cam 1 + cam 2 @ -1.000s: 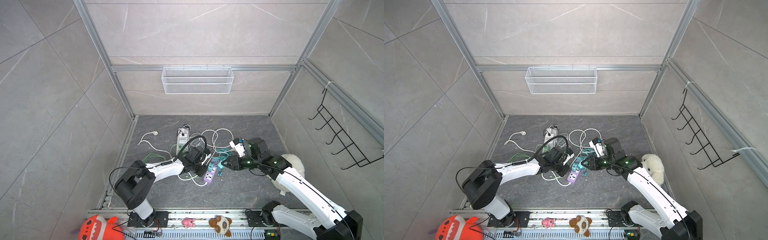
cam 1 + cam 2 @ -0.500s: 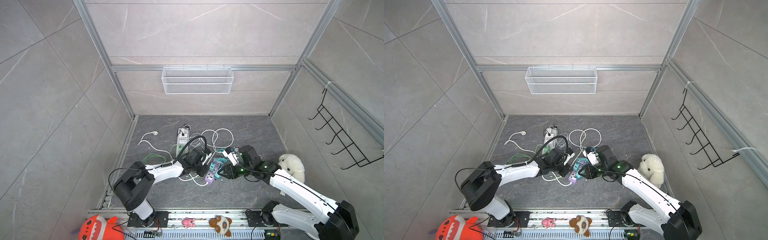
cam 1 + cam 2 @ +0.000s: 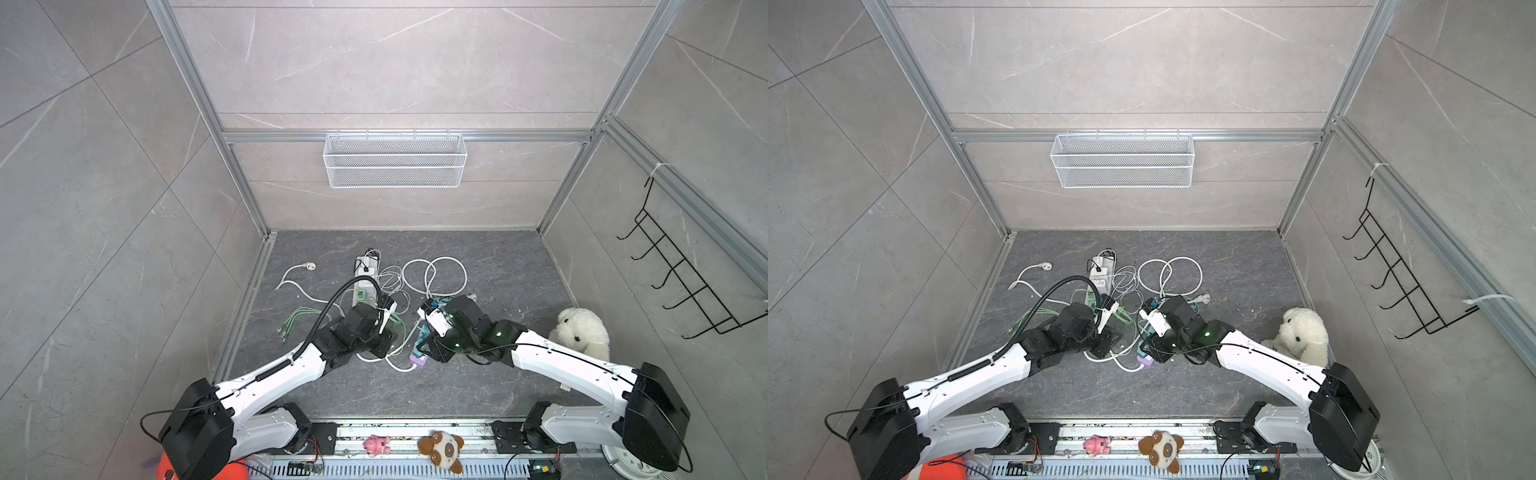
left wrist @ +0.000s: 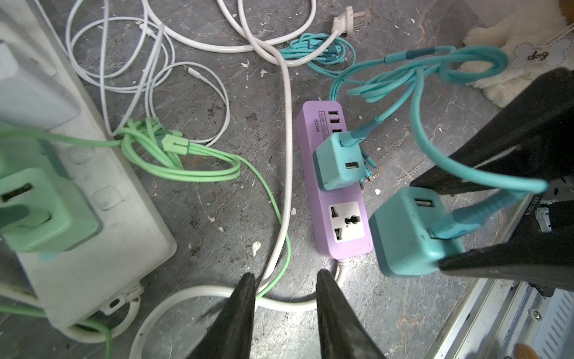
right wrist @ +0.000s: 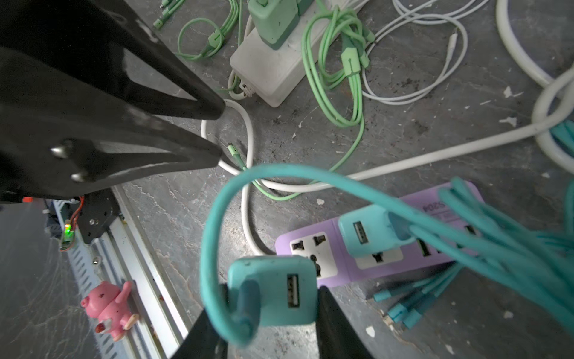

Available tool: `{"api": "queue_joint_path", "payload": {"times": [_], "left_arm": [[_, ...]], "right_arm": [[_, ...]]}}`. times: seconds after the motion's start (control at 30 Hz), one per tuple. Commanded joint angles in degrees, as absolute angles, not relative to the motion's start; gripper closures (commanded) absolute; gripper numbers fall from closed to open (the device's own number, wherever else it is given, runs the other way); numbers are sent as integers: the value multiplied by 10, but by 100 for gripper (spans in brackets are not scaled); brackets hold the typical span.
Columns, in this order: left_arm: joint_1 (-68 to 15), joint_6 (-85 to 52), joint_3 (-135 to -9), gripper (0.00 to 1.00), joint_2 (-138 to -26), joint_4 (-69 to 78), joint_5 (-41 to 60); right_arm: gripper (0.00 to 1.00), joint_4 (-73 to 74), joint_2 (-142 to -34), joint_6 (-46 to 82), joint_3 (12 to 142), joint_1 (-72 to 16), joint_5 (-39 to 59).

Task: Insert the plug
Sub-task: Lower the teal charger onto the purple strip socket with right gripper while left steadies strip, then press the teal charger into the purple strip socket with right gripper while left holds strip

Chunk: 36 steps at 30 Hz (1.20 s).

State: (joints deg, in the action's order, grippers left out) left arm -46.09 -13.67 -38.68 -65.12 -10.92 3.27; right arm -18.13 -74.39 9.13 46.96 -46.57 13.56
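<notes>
The plug (image 5: 273,290) is gripped in the right claw (image 5: 269,303), free socket (image 5: 306,247) just ahead, seemingly for alignment; the left claw (image 4: 285,276) is parted, empty.

The seated teal adapter (image 4: 338,161) and teal cable (image 5: 295,174) crowd the strip's (image 4: 316,217) free socket (image 4: 348,220).

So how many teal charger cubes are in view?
2. The seated teal cube is in the purple strip; the held teal cube is in the right tool. Others may be hidden.
</notes>
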Motion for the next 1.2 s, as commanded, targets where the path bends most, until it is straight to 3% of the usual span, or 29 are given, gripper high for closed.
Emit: {"api": "queue_joint_path", "payload": {"times": [0.0,0.7,1.17], "left_arm": [[-460,-161,-379,63,-631,-108,13],[-460,-159,-369,63,-634,-78,16],[-460,-154,-379,63,-642,-72,18]], "right_arm": [[95,-148,-772,48,484,-485,79],[97,-100,-778,30,442,-489,26],[97,-99,-788,35,429,-491,50]]}}
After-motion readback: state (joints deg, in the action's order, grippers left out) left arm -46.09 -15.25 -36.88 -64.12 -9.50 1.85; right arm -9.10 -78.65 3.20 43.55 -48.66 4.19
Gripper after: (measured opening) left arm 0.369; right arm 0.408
